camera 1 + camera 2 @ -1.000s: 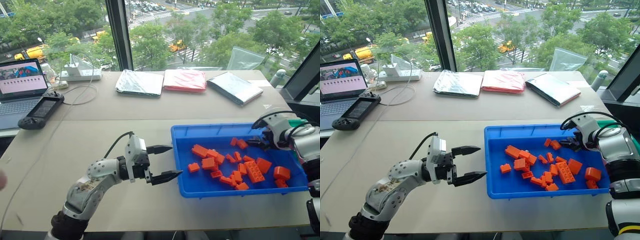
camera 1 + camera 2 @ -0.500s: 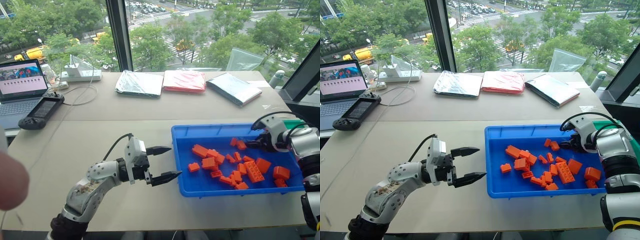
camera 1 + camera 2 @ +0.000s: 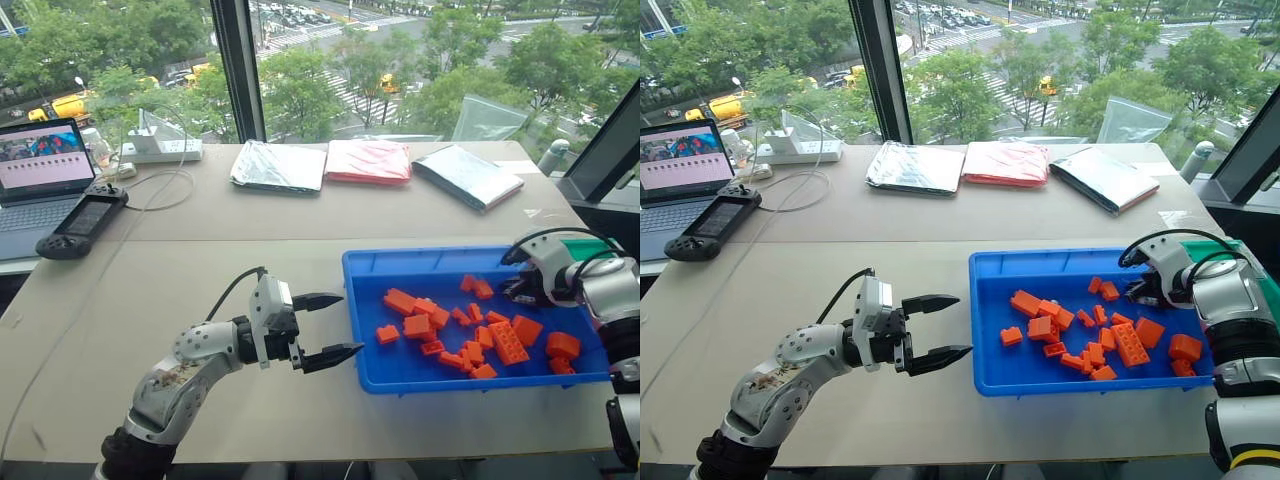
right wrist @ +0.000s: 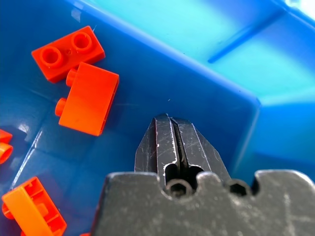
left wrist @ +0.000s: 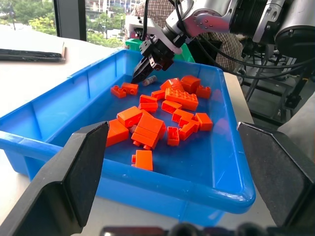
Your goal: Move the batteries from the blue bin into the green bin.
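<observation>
The blue bin [image 3: 440, 256] sits at the table's right front and holds several orange bricks. My right gripper [image 3: 506, 290] hangs low over the bin's far right corner. Its fingers [image 4: 165, 132] are pressed shut with nothing showing between them. Two bricks [image 4: 81, 78] lie close beside them. In the left wrist view a small grey thing [image 5: 150, 78] lies at the right gripper's tips; I cannot tell what it is. My left gripper [image 3: 350, 323] stands open and empty over the table, just left of the bin's wall. A sliver of the green bin [image 3: 585, 243] peeks out behind the right arm.
A laptop [image 3: 40, 165], a handheld controller [image 3: 85, 220] and a power strip [image 3: 160, 150] with cables occupy the far left. Two silver bags [image 3: 280, 165] [image 3: 470, 175] and a red bag [image 3: 370, 160] lie along the far edge by the window. A person [image 5: 162, 10] stands behind the bins.
My right gripper has shut and lifted slightly in the bin's far right corner. A blurred hand at the left edge has gone. The left arm has stayed still.
</observation>
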Robot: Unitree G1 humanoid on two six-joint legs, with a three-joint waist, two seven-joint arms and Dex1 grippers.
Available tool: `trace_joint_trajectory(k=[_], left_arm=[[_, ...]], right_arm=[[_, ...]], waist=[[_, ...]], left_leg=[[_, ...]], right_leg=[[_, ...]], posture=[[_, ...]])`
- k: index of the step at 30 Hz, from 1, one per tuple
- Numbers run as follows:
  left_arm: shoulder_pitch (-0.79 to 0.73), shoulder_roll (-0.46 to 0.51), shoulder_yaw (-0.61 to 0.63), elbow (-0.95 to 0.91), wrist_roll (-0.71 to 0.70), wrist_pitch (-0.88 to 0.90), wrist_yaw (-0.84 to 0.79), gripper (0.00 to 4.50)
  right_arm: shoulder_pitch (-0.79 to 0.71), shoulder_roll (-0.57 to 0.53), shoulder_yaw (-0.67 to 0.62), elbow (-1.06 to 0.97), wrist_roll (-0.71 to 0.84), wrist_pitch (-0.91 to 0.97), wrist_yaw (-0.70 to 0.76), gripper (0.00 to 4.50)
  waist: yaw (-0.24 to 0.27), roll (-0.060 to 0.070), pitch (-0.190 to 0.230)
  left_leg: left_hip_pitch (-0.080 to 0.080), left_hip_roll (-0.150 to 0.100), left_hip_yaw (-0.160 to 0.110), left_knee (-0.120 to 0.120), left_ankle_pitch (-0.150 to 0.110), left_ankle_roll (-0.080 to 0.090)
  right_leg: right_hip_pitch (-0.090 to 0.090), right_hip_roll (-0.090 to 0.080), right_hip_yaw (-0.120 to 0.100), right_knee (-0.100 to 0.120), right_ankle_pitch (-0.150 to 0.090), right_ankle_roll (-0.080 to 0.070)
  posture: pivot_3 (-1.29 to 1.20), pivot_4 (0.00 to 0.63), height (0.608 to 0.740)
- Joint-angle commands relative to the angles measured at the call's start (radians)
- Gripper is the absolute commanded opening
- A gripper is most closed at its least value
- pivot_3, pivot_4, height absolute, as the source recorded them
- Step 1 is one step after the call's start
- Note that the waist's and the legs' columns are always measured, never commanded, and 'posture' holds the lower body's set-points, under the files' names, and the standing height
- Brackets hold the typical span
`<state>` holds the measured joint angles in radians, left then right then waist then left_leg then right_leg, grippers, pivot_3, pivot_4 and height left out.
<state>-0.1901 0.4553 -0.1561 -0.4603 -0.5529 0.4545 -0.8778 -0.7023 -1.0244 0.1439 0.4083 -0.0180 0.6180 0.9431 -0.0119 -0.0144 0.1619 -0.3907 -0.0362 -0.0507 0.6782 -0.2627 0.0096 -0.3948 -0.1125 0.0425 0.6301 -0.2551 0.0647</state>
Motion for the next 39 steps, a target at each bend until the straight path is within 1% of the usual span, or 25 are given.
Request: trace_joint_trajectory(k=[1,2,5,6,9,12,18,23,29,34,36,37,39], left_arm=[[-0.009,-0.006,0.001,-0.018,-0.006,-0.031,-0.011,4.50],[-0.010,-0.007,0.001,-0.017,-0.006,-0.031,-0.011,4.50],[-0.011,-0.010,-0.001,-0.016,-0.005,-0.032,-0.011,4.50],[-0.011,-0.011,-0.002,-0.017,-0.005,-0.032,-0.010,4.50],[-0.012,-0.014,-0.002,-0.022,-0.005,-0.029,-0.006,4.50],[-0.012,-0.016,-0.001,-0.028,-0.006,-0.025,0.000,4.50],[-0.010,-0.018,0.002,-0.035,-0.006,-0.020,0.010,4.50],[-0.009,-0.018,0.002,-0.036,-0.007,-0.020,0.013,4.50],[-0.011,-0.019,0.001,-0.030,-0.005,-0.022,0.014,4.50],[-0.007,-0.018,0.001,-0.028,0.000,-0.028,0.011,4.50],[-0.002,-0.017,0.001,-0.028,0.000,-0.031,0.010,4.50],[0.000,-0.017,0.002,-0.029,0.001,-0.032,0.010,4.50],[0.004,-0.017,0.002,-0.030,0.002,-0.035,0.009,4.50]], right_arm=[[0.013,-0.069,-0.023,-0.091,-0.002,-0.032,0.072,0.59],[0.024,-0.089,-0.013,-0.105,-0.004,-0.051,0.100,0.80],[0.055,-0.140,0.023,-0.114,-0.034,-0.126,0.168,1.72],[0.065,-0.156,0.036,-0.106,-0.041,-0.154,0.202,2.14],[0.080,-0.180,0.067,-0.062,-0.061,-0.217,0.265,2.14],[0.062,-0.167,0.079,0.007,-0.088,-0.276,0.273,2.14],[0.006,-0.129,0.141,0.131,-0.191,-0.408,0.264,2.14],[-0.042,-0.078,0.171,0.200,-0.246,-0.455,0.265,2.14],[-0.096,-0.005,0.217,0.314,-0.325,-0.500,0.227,2.14],[-0.126,0.024,0.235,0.401,-0.370,-0.511,0.236,2.14],[-0.131,0.031,0.234,0.416,-0.372,-0.514,0.253,1.63],[-0.130,0.033,0.235,0.421,-0.374,-0.518,0.262,1.48],[-0.128,0.034,0.235,0.425,-0.377,-0.524,0.270,0.80]], waist=[[0.000,0.000,0.000],[0.001,0.000,0.000],[0.001,0.000,0.000],[0.000,0.000,0.000],[-0.001,0.000,0.000],[-0.001,0.000,0.000],[-0.003,0.001,0.000],[-0.003,0.001,0.000],[-0.002,0.001,0.000],[-0.001,-0.001,0.000],[-0.001,-0.001,0.000],[-0.001,-0.001,0.000],[-0.001,-0.002,0.000]], left_leg=[[0.000,0.000,0.000,0.000,0.000,0.000],[0.000,0.000,0.000,0.000,0.000,0.000],[0.000,0.000,0.000,0.000,0.000,0.000],[0.000,0.000,0.000,0.000,0.000,0.000],[0.000,0.000,0.001,0.000,0.000,0.000],[0.000,0.000,0.001,0.000,0.000,0.000],[0.001,0.000,0.001,0.000,0.000,0.000],[0.000,0.000,0.001,0.000,0.000,0.000],[0.001,0.000,0.001,0.000,0.000,-0.001],[0.003,0.000,0.000,0.000,0.000,-0.001],[0.004,0.000,0.000,0.000,0.000,-0.001],[0.004,0.000,0.000,0.001,0.000,-0.001],[0.004,0.000,0.000,0.000,0.000,-0.001]], right_leg=[[0.000,0.000,0.000,0.000,0.000,0.000],[0.000,0.000,0.000,0.000,0.000,0.000],[0.000,0.000,0.000,0.000,0.000,0.000],[0.000,0.000,0.000,0.000,0.000,0.000],[0.000,0.000,0.000,0.000,0.000,0.000],[0.000,0.000,0.000,0.000,0.000,0.000],[0.000,0.000,0.001,0.000,0.000,0.000],[0.000,0.000,0.001,0.000,0.000,0.000],[0.000,0.000,0.001,0.000,0.000,0.000],[0.004,0.000,0.000,-0.001,0.000,0.000],[0.005,0.000,0.000,-0.001,0.000,0.000],[0.005,0.000,-0.001,-0.001,0.000,0.000],[0.006,0.000,-0.001,-0.001,0.000,0.000]], posture=[[0.00,0.150,0.740],[0.00,0.150,0.740],[0.00,0.150,0.740],[0.00,0.150,0.740],[0.00,0.150,0.740],[0.00,0.150,0.740],[0.00,0.150,0.740],[0.00,0.150,0.740],[0.00,0.150,0.740],[0.00,0.150,0.740],[0.00,0.150,0.740],[0.00,0.150,0.740],[0.00,0.150,0.740]])
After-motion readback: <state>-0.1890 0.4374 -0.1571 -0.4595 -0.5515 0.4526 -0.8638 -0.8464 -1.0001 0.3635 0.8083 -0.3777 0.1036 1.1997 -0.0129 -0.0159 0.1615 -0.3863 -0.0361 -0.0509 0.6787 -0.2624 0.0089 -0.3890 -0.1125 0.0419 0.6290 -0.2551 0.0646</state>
